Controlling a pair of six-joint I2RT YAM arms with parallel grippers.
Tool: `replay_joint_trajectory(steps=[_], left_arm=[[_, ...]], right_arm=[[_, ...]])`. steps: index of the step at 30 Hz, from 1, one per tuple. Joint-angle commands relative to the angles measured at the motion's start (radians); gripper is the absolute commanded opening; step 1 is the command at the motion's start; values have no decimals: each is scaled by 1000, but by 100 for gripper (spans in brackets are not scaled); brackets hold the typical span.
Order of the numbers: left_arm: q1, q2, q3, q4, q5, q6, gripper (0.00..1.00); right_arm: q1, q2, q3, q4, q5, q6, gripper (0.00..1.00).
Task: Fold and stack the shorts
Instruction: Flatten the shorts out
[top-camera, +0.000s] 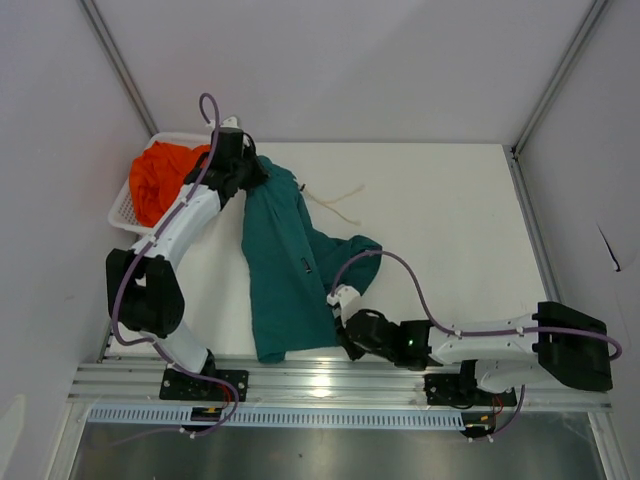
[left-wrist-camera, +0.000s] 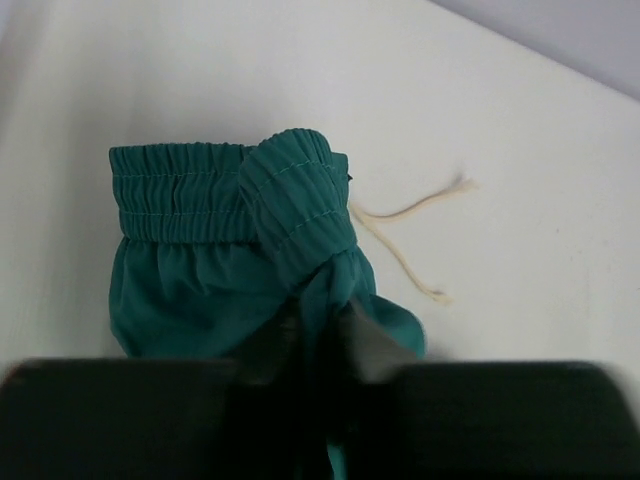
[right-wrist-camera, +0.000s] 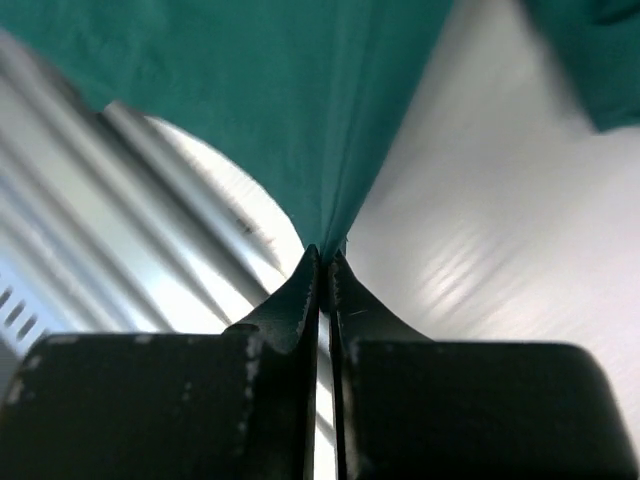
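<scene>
White table (top-camera: 450, 230) carried the teal shorts (top-camera: 285, 270), their long axis running from the far left to the near edge, while the orange shorts (top-camera: 160, 175) lay in the basket (top-camera: 122, 215) at the far left. Our left gripper (left-wrist-camera: 320, 345) pinched the cloth by the waistband (left-wrist-camera: 190, 190) at the far end, and our right gripper (right-wrist-camera: 325, 262) was pressed together on the hem (top-camera: 285, 350) at the near end. We judged that each arm held its nearer end, so the fold would go along this axis.
</scene>
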Motion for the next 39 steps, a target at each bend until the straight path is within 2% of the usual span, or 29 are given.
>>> replay_joint_trajectory(steps=[1, 3, 6, 9, 13, 19, 32, 39], left_arm=[[17, -4, 16, 63, 6, 14, 30], [24, -9, 1, 73, 6, 13, 67], [33, -18, -27, 90, 34, 9, 85], [37, -26, -32, 84, 35, 14, 91], [38, -21, -33, 87, 46, 23, 91], [23, 53, 25, 73, 137, 22, 88], [-25, 227, 206, -54, 131, 19, 83], [-29, 243, 224, -121, 72, 6, 80]], right_arm=[[126, 1, 9, -115, 75, 45, 0], [168, 26, 25, -132, 75, 52, 0], [234, 102, 71, -150, 102, 59, 0], [267, 193, 121, -181, 132, 55, 0], [292, 251, 148, -178, 135, 49, 0], [300, 262, 143, -165, 136, 51, 0], [303, 254, 137, -165, 156, 55, 0], [301, 259, 137, -167, 162, 59, 0]])
